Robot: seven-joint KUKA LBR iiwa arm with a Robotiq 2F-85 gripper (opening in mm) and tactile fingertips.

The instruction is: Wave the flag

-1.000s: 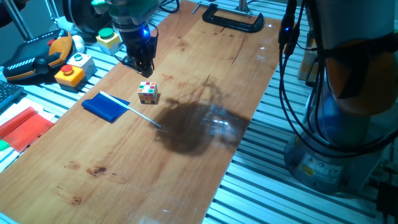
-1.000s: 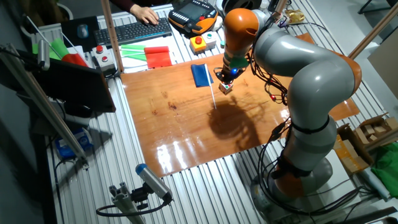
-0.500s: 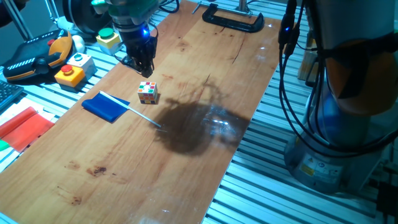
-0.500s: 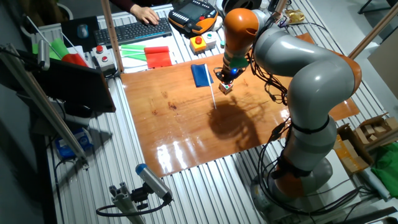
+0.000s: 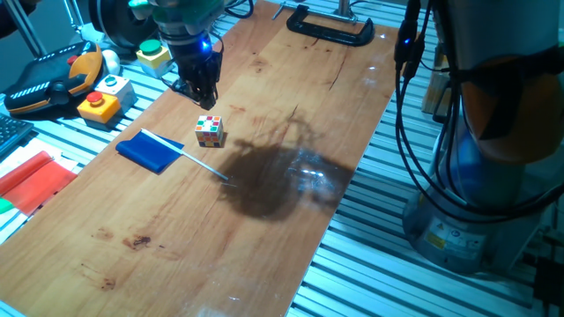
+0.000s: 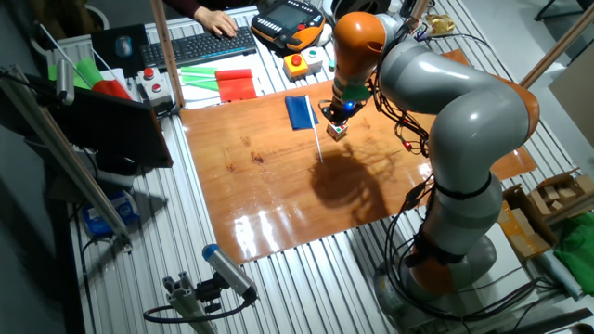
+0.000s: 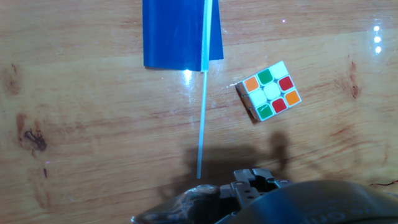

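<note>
The flag lies flat on the wooden table: blue cloth with a thin white stick pointing away from it. It also shows in the other fixed view and in the hand view. A small multicoloured cube sits just beside the stick, also visible in the hand view. My gripper hangs above the table just beyond the cube, pointing down, empty, its fingers shut. It holds nothing.
A red flat sheet lies off the table's left edge. Button boxes and a teach pendant stand near it. A black clamp sits at the far end. A keyboard lies behind the table.
</note>
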